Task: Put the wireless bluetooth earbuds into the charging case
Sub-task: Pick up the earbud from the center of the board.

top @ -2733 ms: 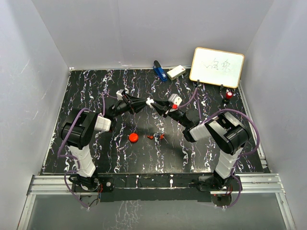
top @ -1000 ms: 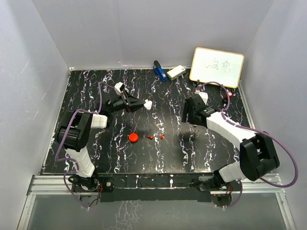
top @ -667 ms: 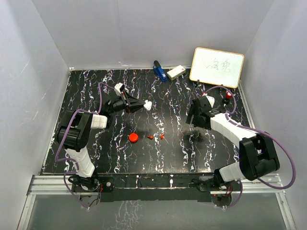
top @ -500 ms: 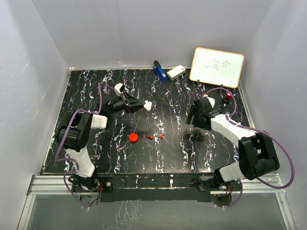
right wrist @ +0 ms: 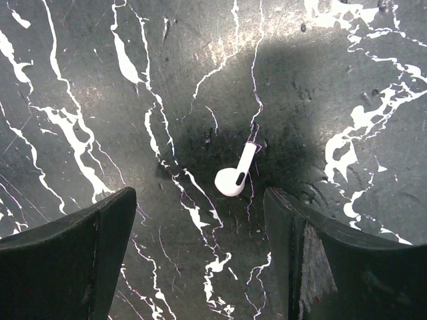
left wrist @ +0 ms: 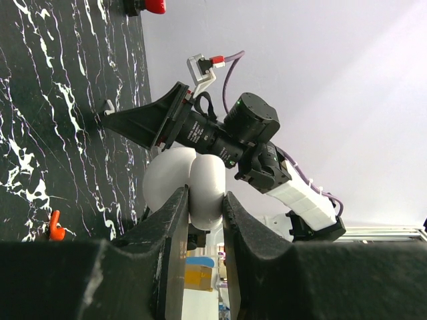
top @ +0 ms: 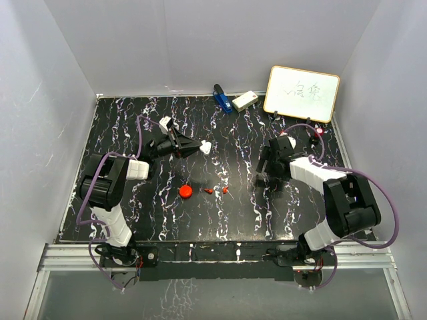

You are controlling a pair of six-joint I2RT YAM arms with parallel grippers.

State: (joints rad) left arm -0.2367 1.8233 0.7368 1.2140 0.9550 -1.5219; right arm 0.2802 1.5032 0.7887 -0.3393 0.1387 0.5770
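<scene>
A white earbud (right wrist: 235,175) lies on the black marbled table (right wrist: 100,80), stem pointing up-right. My right gripper (right wrist: 199,200) hangs open just above it, one finger on each side, touching nothing; in the top view this gripper (top: 269,179) points down at the right of the table and hides the earbud. My left gripper (left wrist: 203,200) is shut on the white charging case (left wrist: 193,180), held above the table at centre left (top: 206,147). Two tiny red earbud pieces (top: 209,191) (top: 225,190) lie at the middle of the table.
A red round button-like case (top: 185,192) sits left of the red pieces. At the back stand a whiteboard (top: 301,93), a blue object (top: 221,98) and a small white box (top: 245,101). A red-capped marker (top: 318,133) stands near the right edge.
My right arm has swung from the middle to the right and come down over the white earbud, its jaws much wider. The left gripper has stayed put with the case.
</scene>
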